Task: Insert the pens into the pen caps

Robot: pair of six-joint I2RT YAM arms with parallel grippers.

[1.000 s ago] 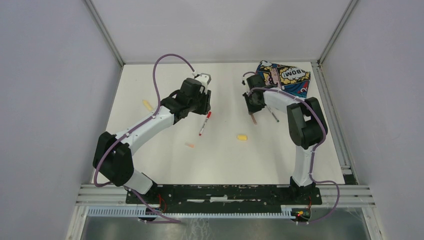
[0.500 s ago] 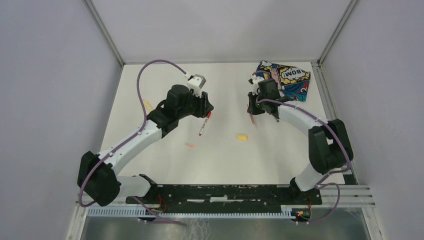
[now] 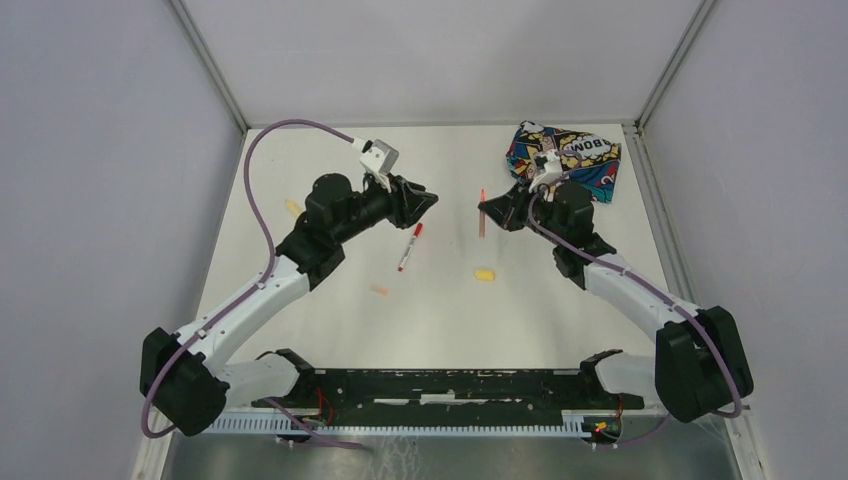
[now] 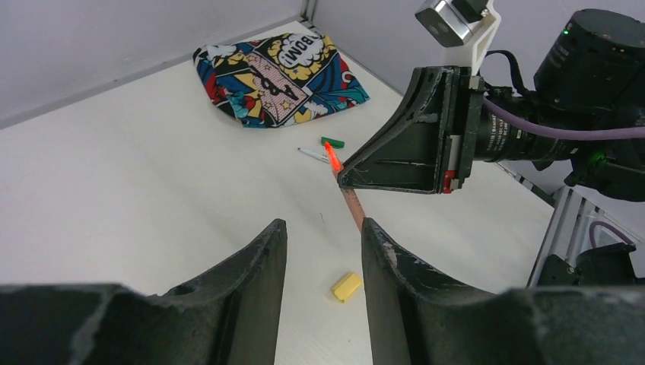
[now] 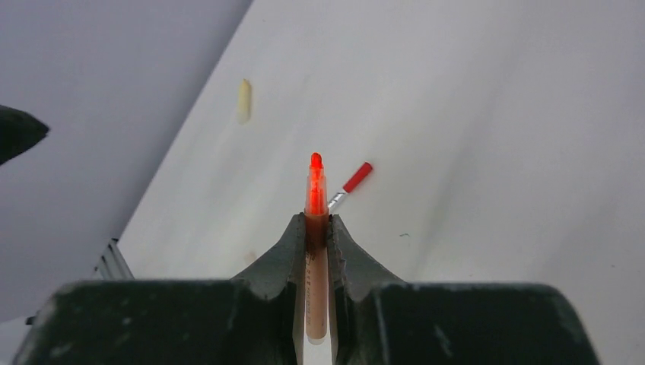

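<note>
My right gripper [image 3: 487,212] is shut on the orange pen [image 3: 482,226] and holds it above the table, its bright tip sticking out past the fingers [image 5: 316,182]. My left gripper [image 3: 430,200] is open and empty, facing the right gripper a short way off. In the left wrist view the pen [image 4: 348,201] and the right gripper [image 4: 342,176] lie just beyond my left fingertips. A red-ended whitish pen [image 3: 408,247] lies on the table below the left gripper. A yellow cap [image 3: 484,274] and an orange cap [image 3: 379,290] lie nearer the front. A yellow pen [image 3: 294,209] lies at the left.
The comic-print pouch [image 3: 572,155] lies at the back right, behind the right arm. A green-ended whitish pen [image 4: 323,148] lies in front of the pouch in the left wrist view. Walls close the table at the back and both sides.
The right gripper lifted the orange pen off the table and turned to point left. The left gripper swung round to face right. Both arms rose.
</note>
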